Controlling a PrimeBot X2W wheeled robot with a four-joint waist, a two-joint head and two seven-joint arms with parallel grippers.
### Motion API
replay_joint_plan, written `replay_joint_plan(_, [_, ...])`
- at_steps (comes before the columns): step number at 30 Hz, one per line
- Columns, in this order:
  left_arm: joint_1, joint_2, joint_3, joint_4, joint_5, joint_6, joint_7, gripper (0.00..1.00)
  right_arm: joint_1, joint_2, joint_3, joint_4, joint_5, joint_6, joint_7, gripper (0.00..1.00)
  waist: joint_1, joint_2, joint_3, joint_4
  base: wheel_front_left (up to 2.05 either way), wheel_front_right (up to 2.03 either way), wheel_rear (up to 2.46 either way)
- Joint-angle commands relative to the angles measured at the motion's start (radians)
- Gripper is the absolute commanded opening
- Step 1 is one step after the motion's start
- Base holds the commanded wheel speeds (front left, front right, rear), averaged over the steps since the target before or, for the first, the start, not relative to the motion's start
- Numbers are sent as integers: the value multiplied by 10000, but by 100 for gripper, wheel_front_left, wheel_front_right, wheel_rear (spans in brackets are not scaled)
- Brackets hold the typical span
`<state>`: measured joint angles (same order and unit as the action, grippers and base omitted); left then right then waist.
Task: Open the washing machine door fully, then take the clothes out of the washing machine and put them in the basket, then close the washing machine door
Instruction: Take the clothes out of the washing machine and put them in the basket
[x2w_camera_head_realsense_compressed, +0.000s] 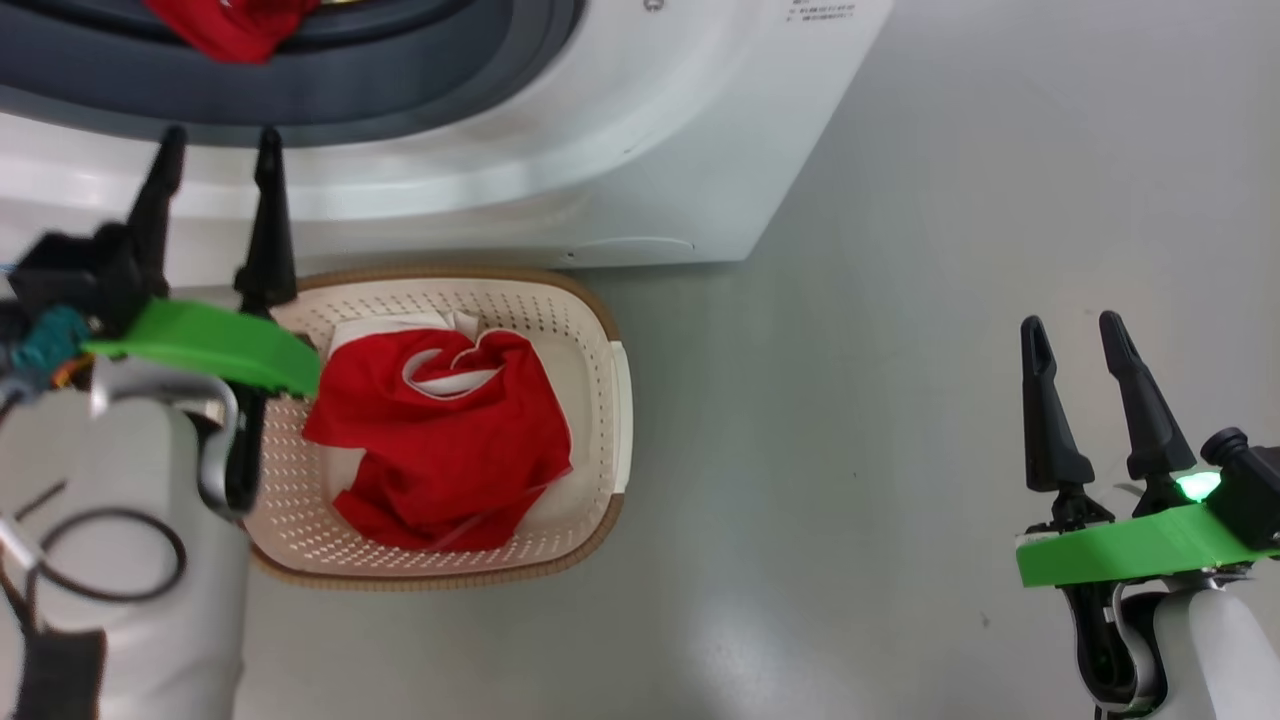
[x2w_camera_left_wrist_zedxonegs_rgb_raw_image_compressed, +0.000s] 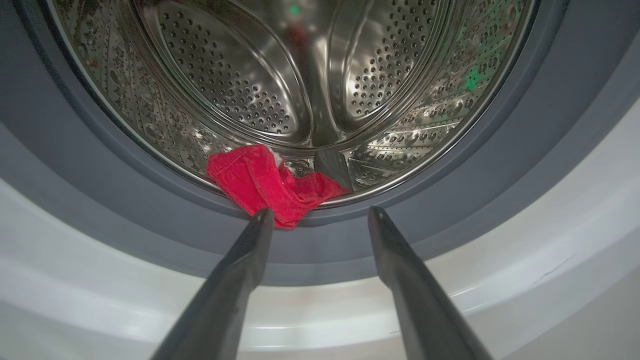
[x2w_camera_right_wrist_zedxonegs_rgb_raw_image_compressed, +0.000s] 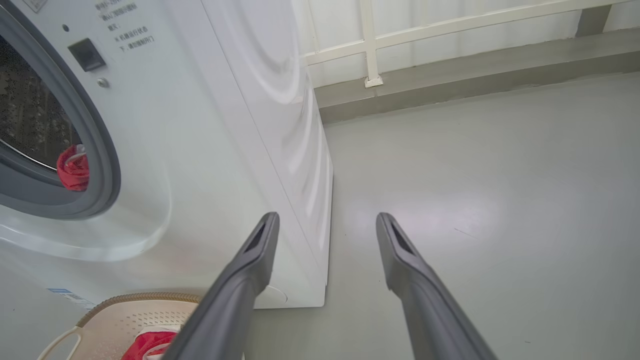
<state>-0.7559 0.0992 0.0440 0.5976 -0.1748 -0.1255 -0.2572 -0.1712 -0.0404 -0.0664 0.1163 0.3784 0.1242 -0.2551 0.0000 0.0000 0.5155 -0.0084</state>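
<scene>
now we see one red garment (x2w_camera_head_realsense_compressed: 440, 440) lying in basket (x2w_camera_head_realsense_compressed: 560, 315), on floor (x2w_camera_head_realsense_compressed: 850, 400) just near side of washing machine (x2w_camera_head_realsense_compressed: 640, 150). second red garment (x2w_camera_left_wrist_zedxonegs_rgb_raw_image_compressed: 270, 182) draped over drum (x2w_camera_left_wrist_zedxonegs_rgb_raw_image_compressed: 240, 75) lip. our left gripper (x2w_camera_left_wrist_zedxonegs_rgb_raw_image_compressed: 321, 212) fingers apart, empty, close before it. right gripper (x2w_camera_head_realsense_compressed: 1071, 325) apart, empty, well right.

A glossy pale grey floor (x2w_camera_head_realsense_compressed: 900, 400) spreads across the frame's right. On it stand a white boxy washing machine (x2w_camera_head_realsense_compressed: 700, 120), upper left, and a cream perforated plastic basket (x2w_camera_head_realsense_compressed: 585, 320) just below.
</scene>
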Motion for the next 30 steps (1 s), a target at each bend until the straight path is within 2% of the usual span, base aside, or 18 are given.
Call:
replay_joint_plan(1, [-407, 511, 322, 107, 162, -27, -46, 100, -149, -98, 227, -260, 93, 65, -67, 100, 0, 0, 368, -158, 0, 0, 0])
replay_joint_plan(12, [-2840, 898, 155, 2288, 495, 139, -46, 100, -516, -98, 263, -329, 255, 65, -67, 100, 0, 0, 979, -353, 0, 0, 0])
replay_joint_plan(20, [-4322, 1155, 106, 4037, 586, 499, -46, 100, -759, -98, 299, -394, 341, 65, -67, 100, 0, 0, 1364, -567, 0, 0, 0])
replay_joint_plan(30, [-5435, 1496, -36, 5566, 623, 659, -46, 100, -941, -98, 321, -458, 449, 65, -67, 100, 0, 0, 1692, -789, 0, 0, 0])
